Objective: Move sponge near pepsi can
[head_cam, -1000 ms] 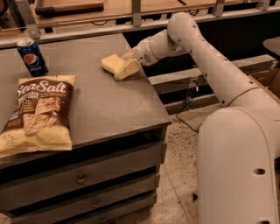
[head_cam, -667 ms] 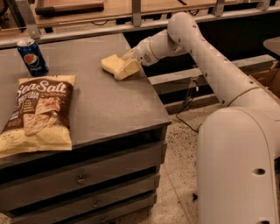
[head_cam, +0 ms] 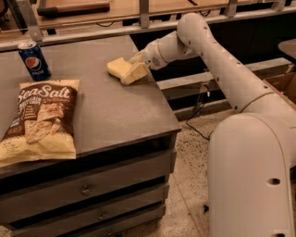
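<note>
The pale-yellow sponge [head_cam: 117, 68] lies on the grey table top [head_cam: 106, 111] near its far right corner. My gripper [head_cam: 131, 67] reaches in from the right and is shut on the sponge's right end, with one flat tan finger [head_cam: 136, 73] across its near side. The sponge rests at table height. The blue pepsi can [head_cam: 34, 60] stands upright at the far left of the table, well apart from the sponge, with bare table top between them.
A large Sea Salt chip bag [head_cam: 41, 121] lies flat at the front left of the table. The table has drawers [head_cam: 88, 189] below. A metal rail and wooden shelf [head_cam: 138, 14] run behind it. My white arm and base [head_cam: 252, 152] stand at the right.
</note>
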Action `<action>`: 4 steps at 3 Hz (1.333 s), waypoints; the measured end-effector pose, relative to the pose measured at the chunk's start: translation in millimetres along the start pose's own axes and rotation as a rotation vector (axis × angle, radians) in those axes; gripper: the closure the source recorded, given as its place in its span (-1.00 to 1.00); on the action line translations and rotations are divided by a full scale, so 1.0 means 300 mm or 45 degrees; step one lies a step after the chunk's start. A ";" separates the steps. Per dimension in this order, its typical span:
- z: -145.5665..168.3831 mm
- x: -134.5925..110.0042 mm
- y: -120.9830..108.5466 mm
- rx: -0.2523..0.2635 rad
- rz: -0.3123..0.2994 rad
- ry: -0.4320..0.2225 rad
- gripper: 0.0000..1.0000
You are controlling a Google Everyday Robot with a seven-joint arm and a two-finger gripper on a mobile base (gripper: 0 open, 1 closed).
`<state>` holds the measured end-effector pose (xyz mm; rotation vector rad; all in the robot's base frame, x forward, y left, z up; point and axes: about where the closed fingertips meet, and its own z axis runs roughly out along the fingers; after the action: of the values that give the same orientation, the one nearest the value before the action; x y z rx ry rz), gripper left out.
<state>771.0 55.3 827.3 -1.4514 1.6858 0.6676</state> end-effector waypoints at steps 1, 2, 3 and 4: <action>-0.004 -0.009 -0.004 0.003 -0.010 -0.002 1.00; -0.089 -0.204 -0.074 0.070 -0.232 -0.044 1.00; -0.169 -0.357 -0.105 0.124 -0.387 -0.076 1.00; -0.168 -0.357 -0.105 0.124 -0.387 -0.076 1.00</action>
<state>792.9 67.3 947.3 -1.5596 1.3937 0.4503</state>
